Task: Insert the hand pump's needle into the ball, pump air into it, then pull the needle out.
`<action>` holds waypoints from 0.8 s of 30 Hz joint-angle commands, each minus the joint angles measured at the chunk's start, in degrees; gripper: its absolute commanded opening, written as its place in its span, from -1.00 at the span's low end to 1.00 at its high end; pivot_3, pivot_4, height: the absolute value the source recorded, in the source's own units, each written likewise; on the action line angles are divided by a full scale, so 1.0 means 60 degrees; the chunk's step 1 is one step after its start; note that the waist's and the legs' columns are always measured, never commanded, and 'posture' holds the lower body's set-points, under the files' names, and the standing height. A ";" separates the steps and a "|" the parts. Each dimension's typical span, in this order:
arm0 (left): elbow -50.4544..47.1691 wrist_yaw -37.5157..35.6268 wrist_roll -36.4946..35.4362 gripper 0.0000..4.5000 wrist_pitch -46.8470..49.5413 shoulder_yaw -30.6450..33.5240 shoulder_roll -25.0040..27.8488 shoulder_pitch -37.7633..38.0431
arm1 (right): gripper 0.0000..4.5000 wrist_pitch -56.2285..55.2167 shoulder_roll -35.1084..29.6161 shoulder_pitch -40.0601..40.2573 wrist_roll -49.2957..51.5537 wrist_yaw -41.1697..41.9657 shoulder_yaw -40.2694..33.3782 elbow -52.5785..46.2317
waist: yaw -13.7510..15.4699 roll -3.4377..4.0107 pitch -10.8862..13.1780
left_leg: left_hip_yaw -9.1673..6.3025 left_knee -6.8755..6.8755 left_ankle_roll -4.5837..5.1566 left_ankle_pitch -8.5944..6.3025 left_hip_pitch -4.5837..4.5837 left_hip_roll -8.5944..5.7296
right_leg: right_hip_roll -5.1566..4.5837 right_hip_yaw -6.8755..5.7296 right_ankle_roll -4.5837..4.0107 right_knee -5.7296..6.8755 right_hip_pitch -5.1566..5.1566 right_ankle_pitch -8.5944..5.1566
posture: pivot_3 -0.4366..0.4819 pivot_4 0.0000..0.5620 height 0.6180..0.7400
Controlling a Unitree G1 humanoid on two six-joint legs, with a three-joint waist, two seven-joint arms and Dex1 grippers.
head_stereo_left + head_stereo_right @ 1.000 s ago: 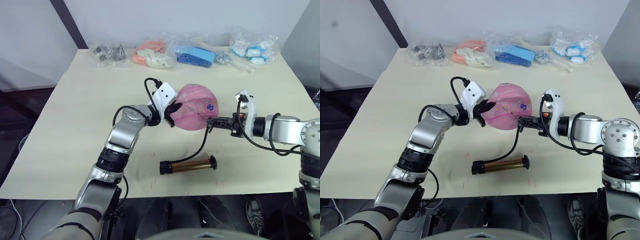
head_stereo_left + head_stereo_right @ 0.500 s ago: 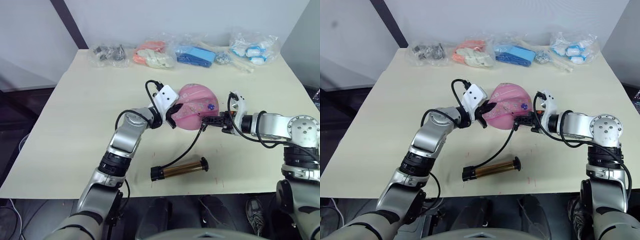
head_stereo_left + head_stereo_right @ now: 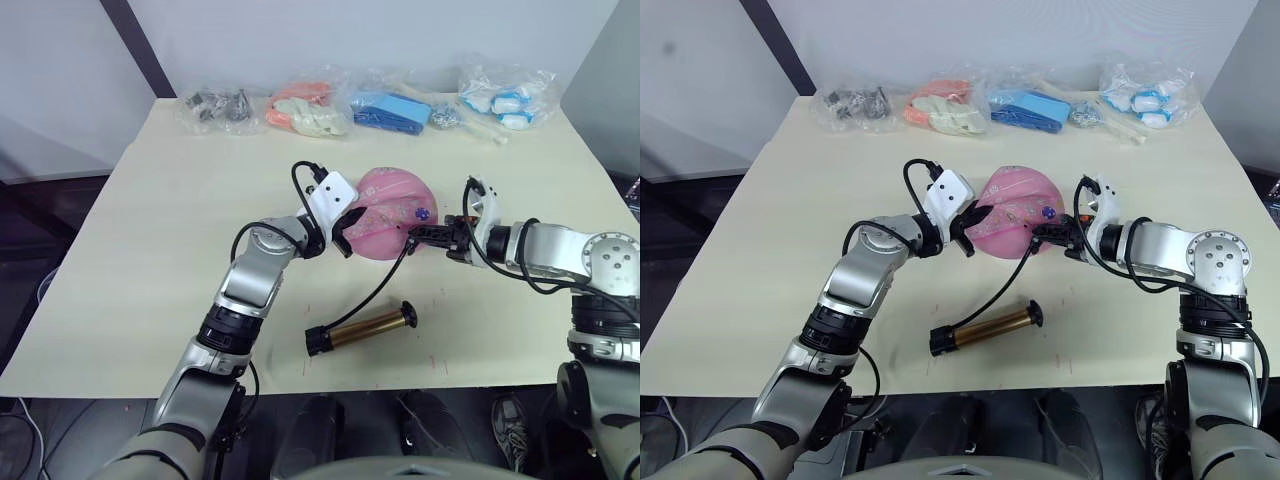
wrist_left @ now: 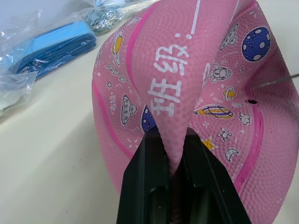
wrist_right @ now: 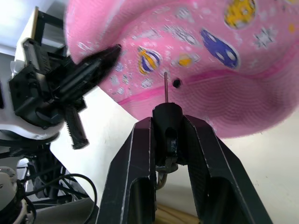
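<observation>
Right gripper (image 5: 169,135) clamped on needle (image 5: 165,86) fitting, tip just beside valve hole (image 5: 176,83). Left gripper (image 4: 174,154) pinching fold of ball (image 3: 388,222) mid-table. Pump (image 3: 360,329) near front edge. Line pin up with hole, push straight, slowly.

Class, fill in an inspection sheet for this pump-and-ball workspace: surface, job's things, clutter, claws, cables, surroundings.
Surface: pale table.
Job's things: saggy pink ball mid-table; hand pump lying near the front edge; needle just short of the valve hole, not yet in.
Clutter: clear bags along the far edge.
Claws: left claw pinching a fold of the ball; right claw gripping the needle's fitting.
Cables: pump's black hose running to the right claw.
Surroundings: grey wall.
</observation>
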 commanded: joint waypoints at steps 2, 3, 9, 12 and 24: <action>-0.0089 0.0028 0.0051 -0.99 -0.0171 -0.0062 -0.0015 0.0038 | -0.83 -0.0176 -0.0088 0.0004 0.0315 -0.0019 0.0043 -0.0176 | -0.0006 0.0000 0.0000 | 0.0000 0.0000 0.0000 0.0000 0.0001 0.0000 | 0.0001 0.0000 0.0000 0.0001 0.0000 0.0000 | -0.05 -0.47 1.00; -0.0086 0.0028 0.0053 -0.99 -0.0168 -0.0064 -0.0016 0.0035 | -0.83 -0.0195 -0.0090 0.0015 0.0315 -0.0028 0.0063 -0.0175 | -0.0003 0.0000 0.0000 | -0.0001 0.0000 0.0000 0.0000 0.0001 0.0000 | 0.0001 -0.0001 0.0000 0.0001 0.0000 0.0000 | -0.05 -0.47 1.00; -0.0057 -0.0009 0.0046 -0.99 -0.0173 -0.0094 -0.0024 0.0033 | -0.83 -0.0291 -0.0076 0.0006 0.0292 -0.0048 0.0103 -0.0130 | -0.0003 0.0000 0.0000 | -0.0001 0.0000 0.0001 0.0001 0.0001 0.0000 | 0.0001 0.0000 0.0000 0.0001 0.0000 0.0000 | -0.05 -0.47 1.00; -0.0023 -0.0021 0.0047 -0.99 -0.0195 -0.0101 -0.0028 0.0021 | -0.83 -0.0323 -0.0070 0.0005 0.0253 -0.0057 0.0154 -0.0105 | -0.0003 0.0000 0.0000 | 0.0000 0.0000 0.0001 0.0001 0.0000 0.0000 | 0.0001 0.0000 0.0000 0.0000 0.0000 0.0000 | -0.05 -0.47 1.00; -0.0005 -0.0035 0.0041 -0.99 -0.0207 -0.0098 -0.0027 0.0023 | -0.83 -0.0324 -0.0067 0.0169 0.0213 -0.0012 0.0358 -0.0220 | 0.0001 0.0000 0.0000 | -0.0001 0.0000 0.0001 0.0001 0.0000 0.0000 | 0.0001 -0.0001 0.0000 0.0000 0.0000 0.0000 | -0.05 -0.47 1.00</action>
